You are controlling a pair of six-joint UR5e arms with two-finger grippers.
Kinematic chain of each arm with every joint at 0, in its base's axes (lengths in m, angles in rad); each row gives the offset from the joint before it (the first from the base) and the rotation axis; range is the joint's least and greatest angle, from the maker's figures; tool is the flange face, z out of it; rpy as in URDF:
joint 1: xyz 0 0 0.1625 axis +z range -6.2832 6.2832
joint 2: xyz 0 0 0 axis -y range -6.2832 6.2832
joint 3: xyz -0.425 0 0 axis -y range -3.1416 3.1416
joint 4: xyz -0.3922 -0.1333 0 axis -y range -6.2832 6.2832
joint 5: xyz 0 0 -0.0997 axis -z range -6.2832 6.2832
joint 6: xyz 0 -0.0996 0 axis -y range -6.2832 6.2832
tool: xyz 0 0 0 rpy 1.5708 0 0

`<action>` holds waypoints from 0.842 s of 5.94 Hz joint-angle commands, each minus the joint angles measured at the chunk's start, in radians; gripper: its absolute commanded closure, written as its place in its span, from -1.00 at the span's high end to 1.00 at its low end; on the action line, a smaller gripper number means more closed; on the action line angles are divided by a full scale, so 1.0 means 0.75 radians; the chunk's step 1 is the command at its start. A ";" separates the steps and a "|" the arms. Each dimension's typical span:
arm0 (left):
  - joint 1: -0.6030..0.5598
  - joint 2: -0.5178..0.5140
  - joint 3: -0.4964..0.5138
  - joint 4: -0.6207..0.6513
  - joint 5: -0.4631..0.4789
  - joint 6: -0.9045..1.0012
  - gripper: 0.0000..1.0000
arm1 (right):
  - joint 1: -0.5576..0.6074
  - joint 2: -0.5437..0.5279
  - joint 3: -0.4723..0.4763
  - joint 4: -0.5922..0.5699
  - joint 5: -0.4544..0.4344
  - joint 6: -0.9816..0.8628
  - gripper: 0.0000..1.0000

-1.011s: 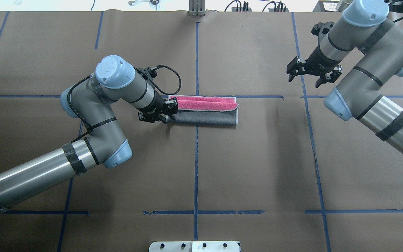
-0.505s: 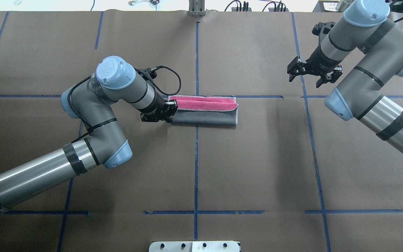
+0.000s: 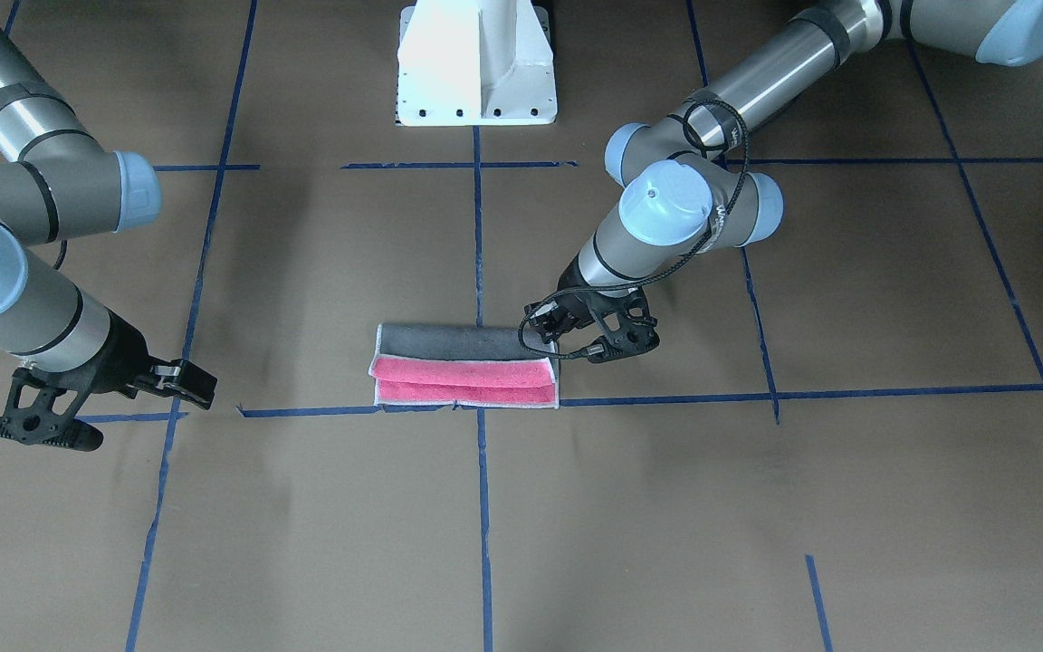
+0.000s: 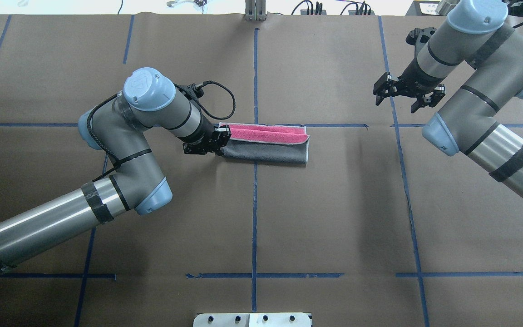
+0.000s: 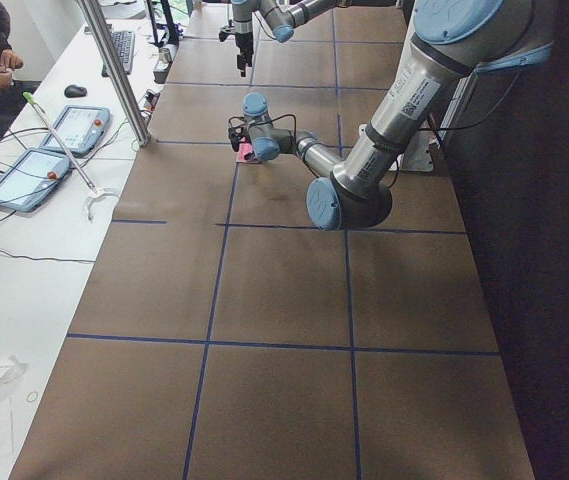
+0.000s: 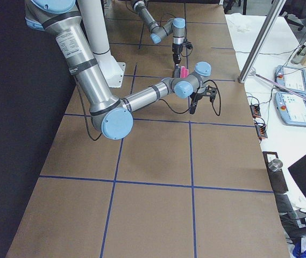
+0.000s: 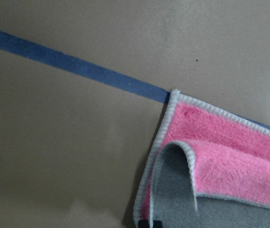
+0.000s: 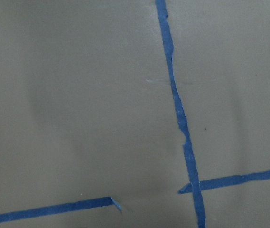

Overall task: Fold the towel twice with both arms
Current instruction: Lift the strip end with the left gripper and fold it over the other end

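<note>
Left jaws pinch one end of the small pink-and-grey microfibre towel point(image 4: 266, 152) | right jaws spread, well apart from it | I see it folded lengthwise on the brown paper surface point(image 4: 334, 218), crossing blue tape point(image 4: 254, 218).

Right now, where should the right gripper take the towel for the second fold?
Probably the towel by its free short end, coming from the robot's right: it lies as a long folded strip, and the left gripper holds the other end.
</note>
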 commanded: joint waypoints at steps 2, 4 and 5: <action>-0.010 -0.191 -0.002 0.274 -0.004 0.043 -1.00 | 0.005 -0.012 0.007 0.000 0.003 -0.001 1.00; -0.006 -0.289 0.006 0.444 0.006 0.148 -1.00 | 0.009 -0.024 0.022 0.000 0.007 -0.001 1.00; 0.004 -0.374 0.101 0.446 0.010 0.162 -1.00 | 0.022 -0.033 0.028 -0.002 0.009 -0.003 1.00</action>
